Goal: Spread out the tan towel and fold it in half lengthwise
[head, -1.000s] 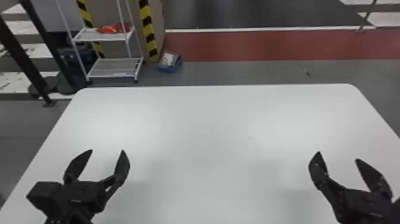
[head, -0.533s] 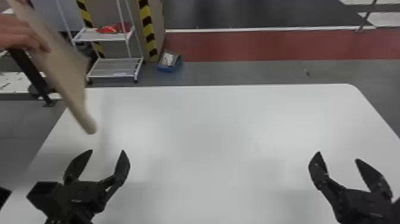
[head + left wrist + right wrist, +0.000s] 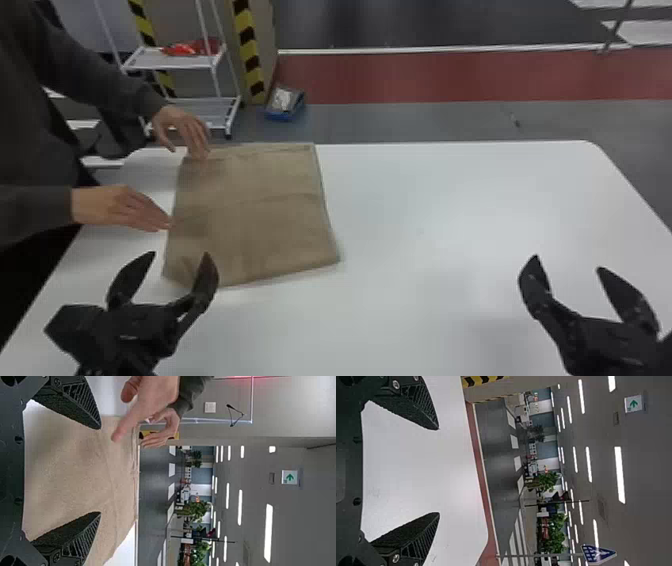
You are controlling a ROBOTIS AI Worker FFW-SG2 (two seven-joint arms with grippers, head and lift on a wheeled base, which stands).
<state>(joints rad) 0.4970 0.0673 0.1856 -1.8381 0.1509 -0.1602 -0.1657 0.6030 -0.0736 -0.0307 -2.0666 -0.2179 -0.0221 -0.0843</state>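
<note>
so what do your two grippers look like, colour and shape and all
The left gripper and right gripper are both black, each with two flat fingers tapering to a point. The wrist views show ribbed sides on the fingers and round screw heads near their bases.

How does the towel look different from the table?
The towel is tan, but the table is white. The towel has creases, while the table looks smooth. The towel is much smaller, covering just part of the big table. Both look mostly flat.
</note>
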